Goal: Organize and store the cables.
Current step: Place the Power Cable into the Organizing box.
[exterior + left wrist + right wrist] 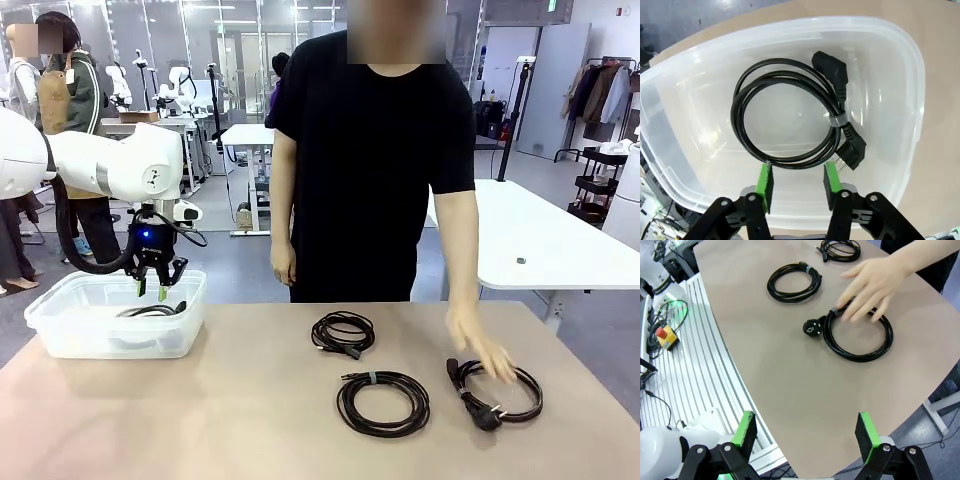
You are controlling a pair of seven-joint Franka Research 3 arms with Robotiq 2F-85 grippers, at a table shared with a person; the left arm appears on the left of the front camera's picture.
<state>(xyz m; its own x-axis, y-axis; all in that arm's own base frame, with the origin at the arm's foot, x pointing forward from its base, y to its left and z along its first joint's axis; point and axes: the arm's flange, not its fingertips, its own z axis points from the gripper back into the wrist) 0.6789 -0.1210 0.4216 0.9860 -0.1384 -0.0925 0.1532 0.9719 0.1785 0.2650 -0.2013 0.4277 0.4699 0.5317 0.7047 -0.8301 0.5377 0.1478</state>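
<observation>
Hovering spread and empty above the bin, the left pincer is overlooking one stored cable; the right pincer is gaping wide while a person's hand is apparently readying a plug-ended cable on the counter.

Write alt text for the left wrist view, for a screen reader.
A black cable, wound in a round coil with two plugs, lies flat on the bottom of a clear plastic bin. The left gripper hangs over it, green pads apart with nothing between them.
</observation>
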